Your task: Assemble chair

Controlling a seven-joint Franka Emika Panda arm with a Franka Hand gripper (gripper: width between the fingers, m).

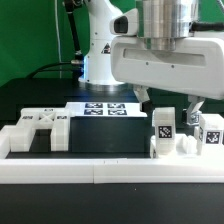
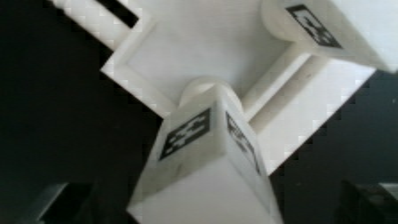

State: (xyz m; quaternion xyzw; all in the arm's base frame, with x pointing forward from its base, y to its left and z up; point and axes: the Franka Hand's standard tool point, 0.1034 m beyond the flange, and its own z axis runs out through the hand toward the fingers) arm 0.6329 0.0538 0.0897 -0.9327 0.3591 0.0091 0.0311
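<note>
We see the gripper [image 1: 168,104] open, its jaws standing wide apart and gripping nothing, over the white border rail's [image 1: 100,170] right end, as the exterior view shows it. Just behind that end of the rail a tagged post [image 1: 163,131] stands upright, with a second tagged post [image 1: 210,131] near it. Behind the rail's left end lies a flat slab [image 1: 38,128] with cut-outs.

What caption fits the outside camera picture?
Robot's open gripper hovers over tagged white chair pieces on a black table.
</note>
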